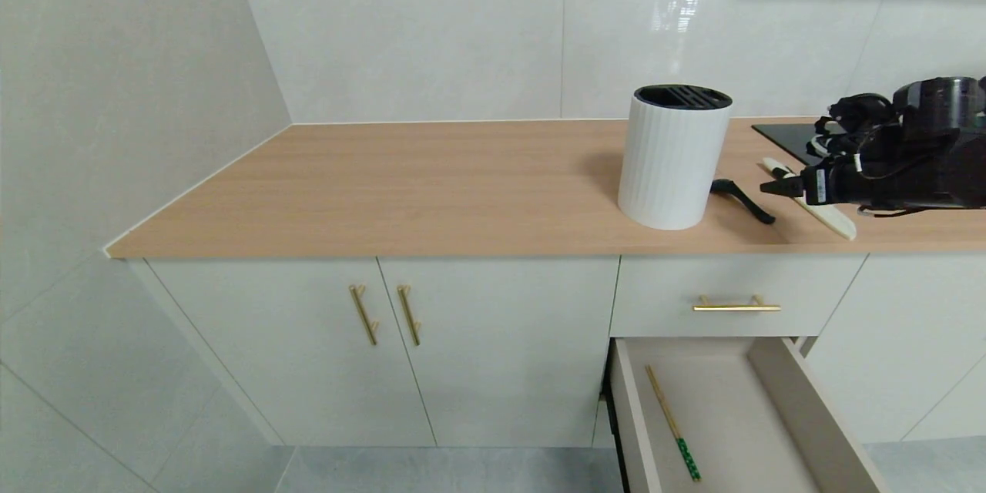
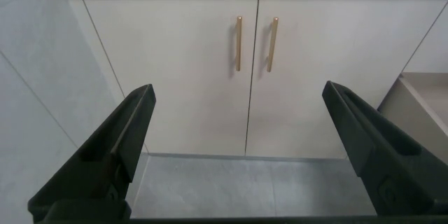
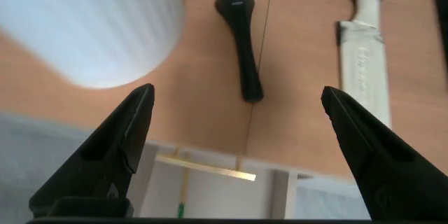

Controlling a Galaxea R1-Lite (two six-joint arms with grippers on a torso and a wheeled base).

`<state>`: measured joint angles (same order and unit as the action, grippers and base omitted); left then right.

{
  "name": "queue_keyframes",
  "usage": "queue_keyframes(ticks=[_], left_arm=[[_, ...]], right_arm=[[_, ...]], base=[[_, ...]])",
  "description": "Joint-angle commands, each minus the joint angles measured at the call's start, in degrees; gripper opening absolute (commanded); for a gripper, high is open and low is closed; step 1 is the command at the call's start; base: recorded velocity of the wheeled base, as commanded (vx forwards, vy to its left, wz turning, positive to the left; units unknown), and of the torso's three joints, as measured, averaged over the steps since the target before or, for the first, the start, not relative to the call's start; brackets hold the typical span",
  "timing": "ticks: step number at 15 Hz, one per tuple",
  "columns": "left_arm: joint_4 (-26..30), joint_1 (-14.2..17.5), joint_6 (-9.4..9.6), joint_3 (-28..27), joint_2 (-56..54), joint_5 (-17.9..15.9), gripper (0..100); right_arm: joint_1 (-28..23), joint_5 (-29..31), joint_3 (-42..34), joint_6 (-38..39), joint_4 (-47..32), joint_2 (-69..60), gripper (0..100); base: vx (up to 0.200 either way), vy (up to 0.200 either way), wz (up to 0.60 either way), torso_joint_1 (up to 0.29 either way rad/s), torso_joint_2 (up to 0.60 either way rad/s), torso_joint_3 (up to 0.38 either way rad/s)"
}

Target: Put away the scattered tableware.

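right gripper [image 3: 236,91]: fingers spread, held level over black-handled utensil [image 3: 240,42] and white knife [image 3: 364,56] on countertop [image 1: 385,185] | left gripper [image 2: 238,87]: fingers spread, low, facing cabinet doors [image 2: 210,77] | chopsticks [image 1: 672,422]: in open drawer [image 1: 801,400]

The right arm [image 1: 924,169] hides part of the white knife [image 1: 836,222], and the open drawer [image 1: 805,408] is cut off.

Both grippers spread wide; right arm [image 1: 917,162] out level, to the right of the white holder [image 1: 672,162].
Right gripper [image 3: 241,150]: fingers [image 3: 122,143] set far apart, wrist angled downward, hovering just right of the holder and near its base, not touching it. Left gripper [image 2: 238,154]: fingers [image 2: 119,147] equally far apart, pointing forward, held well below the holder's level and off to its left.
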<state>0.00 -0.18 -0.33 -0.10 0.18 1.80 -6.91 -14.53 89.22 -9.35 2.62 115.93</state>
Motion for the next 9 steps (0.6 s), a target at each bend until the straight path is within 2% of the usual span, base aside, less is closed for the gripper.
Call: queue_keyframes(ticks=[1, 9], left_arm=[[0.00, 0.01, -0.02, 0.01, -0.01, 0.04, 100], [0.00, 0.01, -0.02, 0.01, -0.01, 0.04, 100]], right_arm=[[0.14, 0.03, 1.83, -0.41, 0.10, 5.44, 100], [2.17, 0.03, 5.44, -0.32, 3.62, 11.86, 100]], base=[[0.000, 0.000, 0.00, 0.000, 0.00, 0.000], [0.000, 0.000, 0.00, 0.000, 0.00, 0.000]])
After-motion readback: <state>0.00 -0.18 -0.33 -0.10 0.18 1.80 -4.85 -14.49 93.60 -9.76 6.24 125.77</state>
